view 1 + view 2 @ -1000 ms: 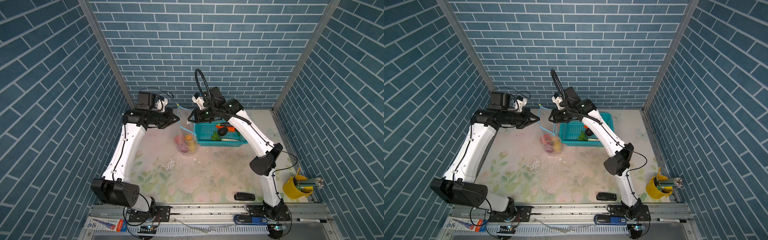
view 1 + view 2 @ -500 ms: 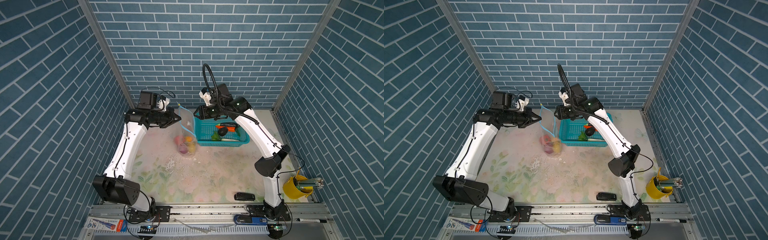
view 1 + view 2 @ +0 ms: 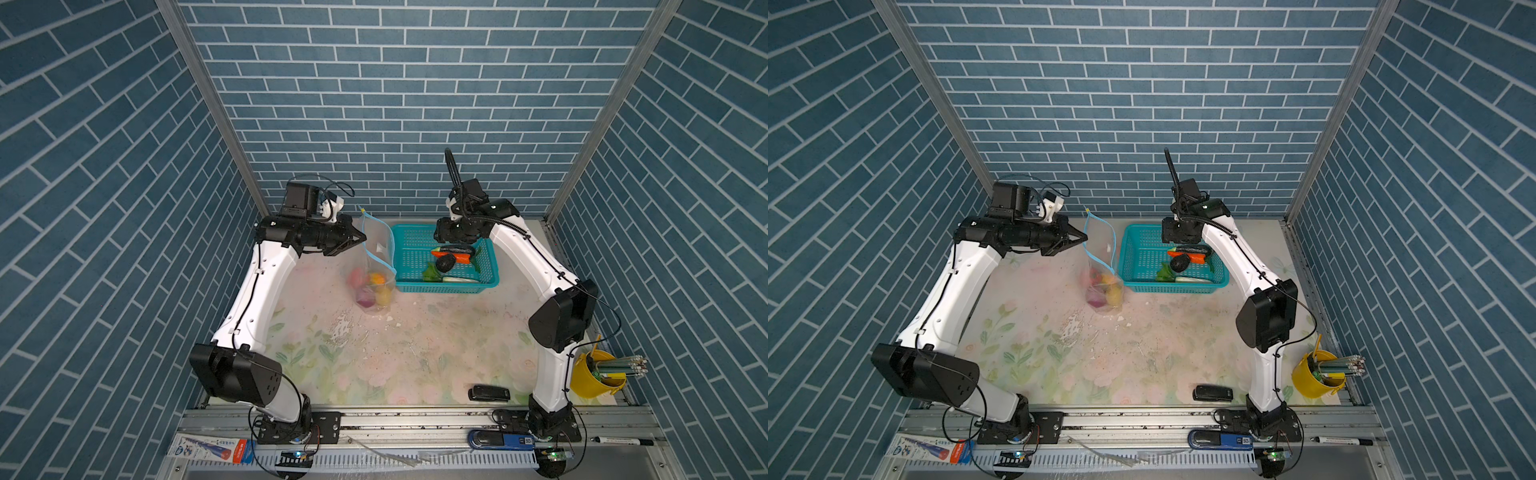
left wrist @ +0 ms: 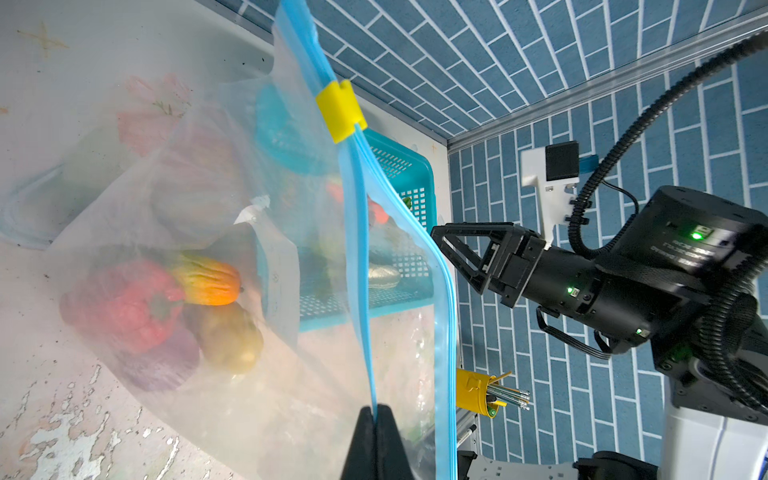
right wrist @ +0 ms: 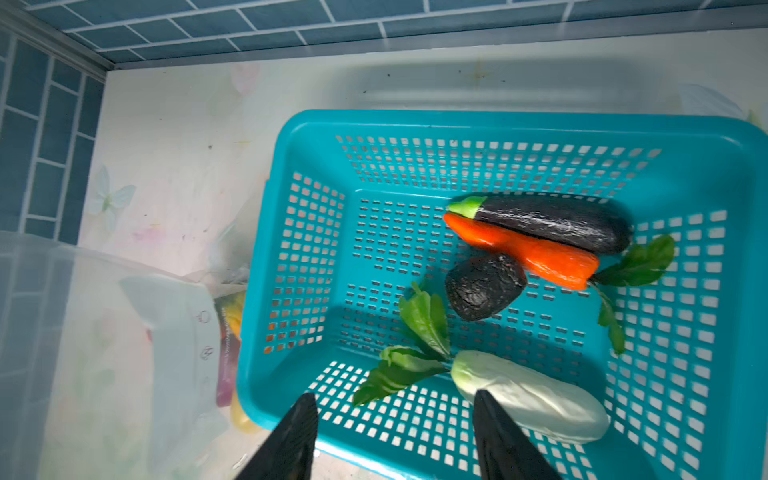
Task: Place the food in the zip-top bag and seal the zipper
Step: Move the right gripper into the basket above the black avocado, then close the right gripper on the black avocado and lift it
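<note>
Inside the basket [image 5: 498,118] lie eggplant [image 5: 552,224], carrot [image 5: 532,249], greens [image 5: 424,320]; left end effector [image 4: 376,415] clamps the zipper [image 4: 357,249], right end effector [image 5: 394,397] gapes.

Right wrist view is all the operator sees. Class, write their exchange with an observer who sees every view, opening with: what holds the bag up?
Observer: The left gripper, shut on one strip of the zipper of the zip-top bag.
Operator: What's inside already?
Observer: A red pepper, potato and purple onion, at the bottom.
Operator: Where's the slider?
Observer: The yellow slider sits at the zipper's end away from that gripper.
</note>
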